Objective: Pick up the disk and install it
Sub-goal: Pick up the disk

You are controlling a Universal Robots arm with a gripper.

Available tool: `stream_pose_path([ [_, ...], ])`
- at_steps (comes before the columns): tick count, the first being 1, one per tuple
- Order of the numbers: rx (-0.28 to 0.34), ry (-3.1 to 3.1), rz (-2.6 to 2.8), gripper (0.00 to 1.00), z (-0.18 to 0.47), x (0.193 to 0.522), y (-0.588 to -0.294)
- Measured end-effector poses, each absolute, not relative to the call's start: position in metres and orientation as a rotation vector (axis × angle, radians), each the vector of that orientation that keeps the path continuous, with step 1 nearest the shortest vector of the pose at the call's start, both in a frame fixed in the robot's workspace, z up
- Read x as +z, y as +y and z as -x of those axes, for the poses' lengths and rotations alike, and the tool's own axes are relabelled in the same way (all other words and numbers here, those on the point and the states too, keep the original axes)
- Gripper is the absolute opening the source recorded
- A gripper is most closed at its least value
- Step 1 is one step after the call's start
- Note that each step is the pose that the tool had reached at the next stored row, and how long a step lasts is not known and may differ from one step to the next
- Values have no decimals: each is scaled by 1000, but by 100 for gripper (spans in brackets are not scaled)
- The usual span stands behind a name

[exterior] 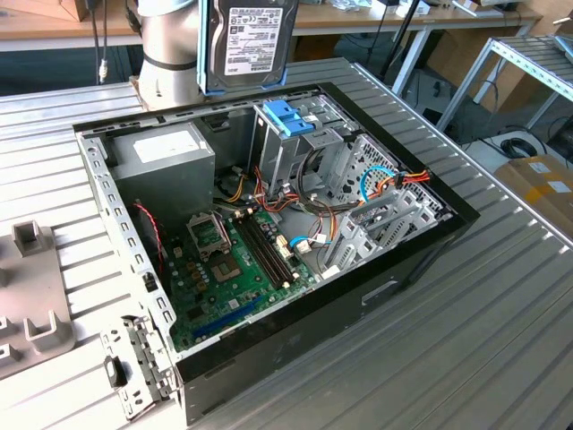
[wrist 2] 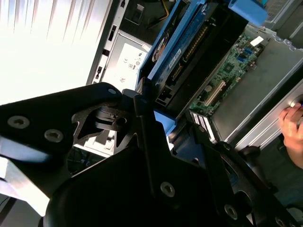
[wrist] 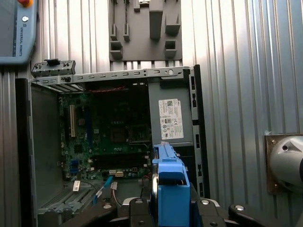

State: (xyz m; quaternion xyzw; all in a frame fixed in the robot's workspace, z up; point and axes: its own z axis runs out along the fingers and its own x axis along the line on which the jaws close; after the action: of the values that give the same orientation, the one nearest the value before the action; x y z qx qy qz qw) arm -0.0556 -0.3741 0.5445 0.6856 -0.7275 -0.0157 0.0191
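Gripper: in the first wrist view the gripper (wrist: 170,202) is pinched on the blue-framed edge of the disk (wrist: 169,182).
Disk: top centre of the exterior view, upright, white label towards the camera, hanging above the far rim of the case (exterior: 358,300); not seated in it.
Latch: the blue latch (exterior: 288,116) sits just below the disk, on the drive cage.
Case: open, centre of frame, on the ribbed table (exterior: 501,349).
Power supply: the grey power supply (exterior: 166,161) is upper left inside the case.
Motherboard: the green motherboard (exterior: 233,273) is lower centre of the case.
Hand: in the second wrist view, a person's hand (wrist 2: 291,132) is beside a grey rail.
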Motion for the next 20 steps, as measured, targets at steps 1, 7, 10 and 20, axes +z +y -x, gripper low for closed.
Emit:
stream_pose_path([
  [1,-48,-2258,-2128,37,54,544,-374],
  [7,-47,-2258,-2128,37,48,544,-374],
  [10,-47,-2257,-2127,37,45,544,-374],
  [20,-44,-2256,-2126,37,33,543,-374],
])
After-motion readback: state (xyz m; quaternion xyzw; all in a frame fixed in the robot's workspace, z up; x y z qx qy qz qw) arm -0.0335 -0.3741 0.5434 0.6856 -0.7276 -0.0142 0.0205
